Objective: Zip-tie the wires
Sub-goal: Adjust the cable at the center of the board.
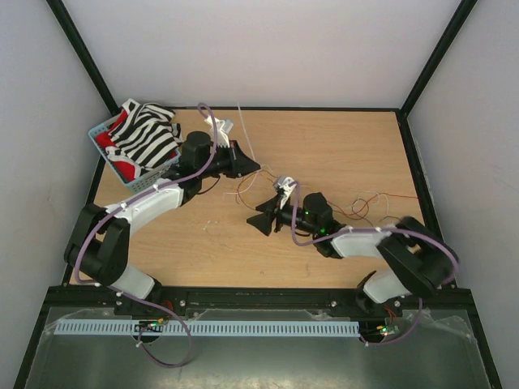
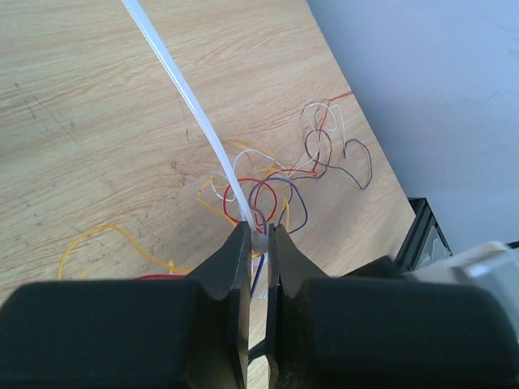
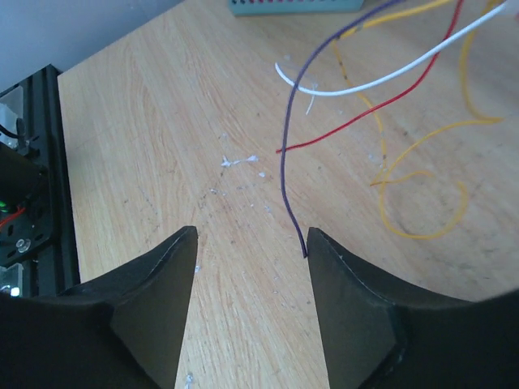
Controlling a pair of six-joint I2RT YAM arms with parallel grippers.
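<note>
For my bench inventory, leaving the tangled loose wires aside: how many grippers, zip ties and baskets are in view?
Grippers: 2, the left gripper shut on the tie and the right gripper open
Zip tie: 1
Basket: 1
Total: 4

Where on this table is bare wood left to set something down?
Bare wood: the far right stretch of the table, between the back wall and the wires; also the near middle, between the left arm and right arm. Crowded: the centre strip of wires, and the basket corner.
</note>
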